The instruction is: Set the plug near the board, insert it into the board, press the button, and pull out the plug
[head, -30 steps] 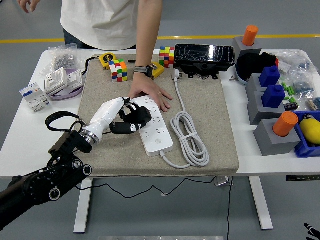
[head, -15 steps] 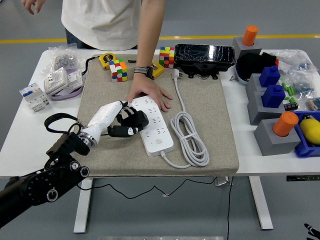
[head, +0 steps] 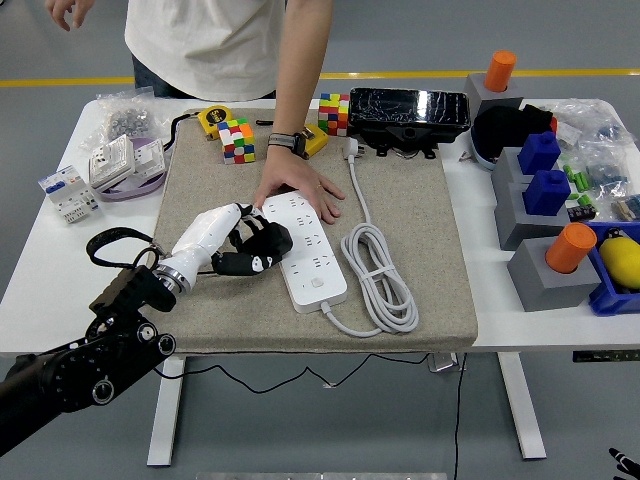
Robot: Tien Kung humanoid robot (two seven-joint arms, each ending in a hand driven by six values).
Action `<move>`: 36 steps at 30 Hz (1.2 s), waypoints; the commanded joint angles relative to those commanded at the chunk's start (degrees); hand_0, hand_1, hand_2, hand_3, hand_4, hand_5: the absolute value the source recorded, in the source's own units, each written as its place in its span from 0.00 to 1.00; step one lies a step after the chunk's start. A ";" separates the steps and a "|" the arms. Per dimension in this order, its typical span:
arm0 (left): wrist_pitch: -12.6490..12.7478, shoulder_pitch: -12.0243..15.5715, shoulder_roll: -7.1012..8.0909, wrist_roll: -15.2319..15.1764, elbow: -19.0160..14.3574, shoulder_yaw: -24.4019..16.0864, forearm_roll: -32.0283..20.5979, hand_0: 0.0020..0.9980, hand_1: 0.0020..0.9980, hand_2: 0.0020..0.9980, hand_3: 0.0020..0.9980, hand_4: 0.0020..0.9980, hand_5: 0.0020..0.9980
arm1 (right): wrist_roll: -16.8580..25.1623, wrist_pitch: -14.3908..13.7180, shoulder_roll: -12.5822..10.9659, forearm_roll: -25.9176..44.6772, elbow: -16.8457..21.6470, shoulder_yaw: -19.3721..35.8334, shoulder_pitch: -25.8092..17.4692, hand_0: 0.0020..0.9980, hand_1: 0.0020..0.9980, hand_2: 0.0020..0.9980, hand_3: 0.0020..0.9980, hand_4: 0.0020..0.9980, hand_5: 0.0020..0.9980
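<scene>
On mat, board [head: 305,250] touches left hand [head: 247,245].

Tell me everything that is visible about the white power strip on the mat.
The white power strip is a long, flat block of what looks like plastic, with rows of sockets and a button near its close end. It lies flat and slightly diagonal on the tan mat. Its white cable rests coiled beside it. A person's hand presses its far end. The left robot hand is at its left edge.
</scene>
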 joint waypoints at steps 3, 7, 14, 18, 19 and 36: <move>-0.41 -0.09 0.09 0.14 -0.23 0.24 0.22 0.32 0.32 0.40 0.53 0.63 0.00 | 0.00 -0.01 0.03 -0.08 0.03 0.23 0.03 0.52 0.63 0.61 0.55 0.88 0.41; -0.72 -0.03 0.05 0.20 -0.10 0.79 0.42 0.32 0.31 0.40 0.53 0.63 0.00 | 0.03 -0.03 0.07 -0.21 0.17 0.54 0.09 0.52 0.63 0.61 0.55 0.88 0.41; -0.77 -0.06 0.10 0.34 0.20 0.78 1.06 0.32 0.31 0.40 0.53 0.63 0.00 | 0.06 -0.03 0.16 -0.25 0.23 0.60 0.07 0.52 0.63 0.61 0.55 0.88 0.41; -0.71 -0.09 0.17 0.29 0.35 0.47 1.33 0.32 0.31 0.40 0.53 0.63 0.00 | 0.05 -0.03 0.12 -0.24 0.24 0.54 0.01 0.52 0.63 0.61 0.55 0.88 0.41; -0.69 -0.10 0.19 0.28 0.39 0.42 1.36 0.32 0.31 0.40 0.53 0.63 0.00 | 0.05 -0.04 0.10 -0.25 0.26 0.53 0.03 0.52 0.63 0.61 0.55 0.88 0.41; -1.36 -0.25 0.39 0.39 0.40 0.57 1.60 0.32 0.31 0.40 0.53 0.63 0.00 | 0.07 -0.03 0.13 -0.30 0.29 0.77 0.09 0.52 0.63 0.61 0.55 0.88 0.41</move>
